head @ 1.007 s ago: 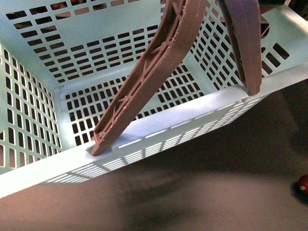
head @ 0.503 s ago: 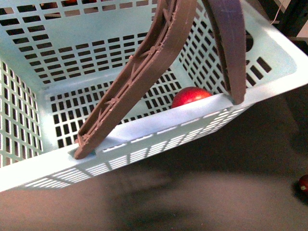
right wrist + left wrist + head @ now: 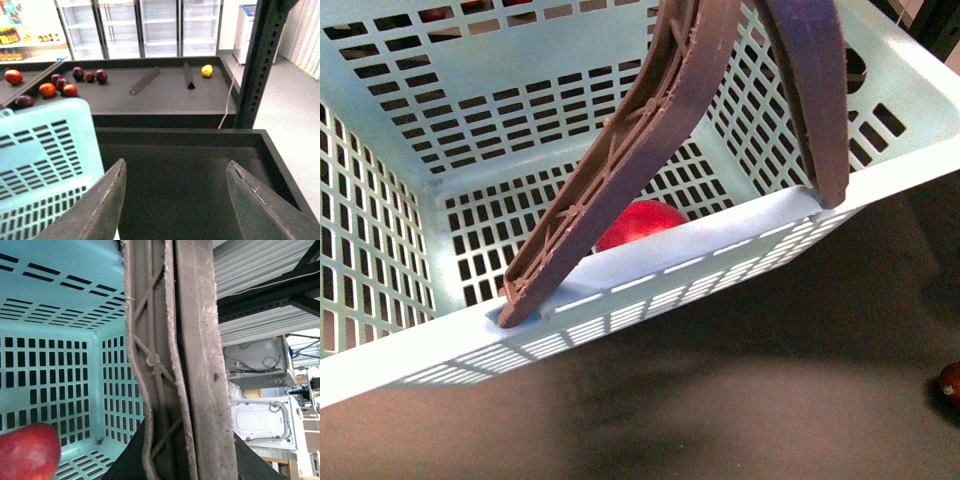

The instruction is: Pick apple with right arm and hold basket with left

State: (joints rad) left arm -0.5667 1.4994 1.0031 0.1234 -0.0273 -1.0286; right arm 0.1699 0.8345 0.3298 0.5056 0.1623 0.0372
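Apple [image 3: 640, 222]: one, inside the basket, at 6 o'clock of its floor, against the near wall.
Basket [image 3: 410, 350]: one, tilted; two brown handles [image 3: 620, 170].
Right gripper [image 3: 176, 165]: fingers spread, empty.
Left gripper [image 3: 185, 462]: dark fingers flank the handles; whether they grip, I cannot tell.
Progress: picking looks done; only steadying the basket is left.
Small dark fruit [image 3: 951, 383]: one, at 4 o'clock, outside the basket.

the right gripper [image 3: 176, 167] is held with its two dark fingers [image 3: 107, 200] spread wide apart and empty. neither arm shows in the front view. the left gripper's fingers flank the handles in its own wrist view, but its grip is unclear.
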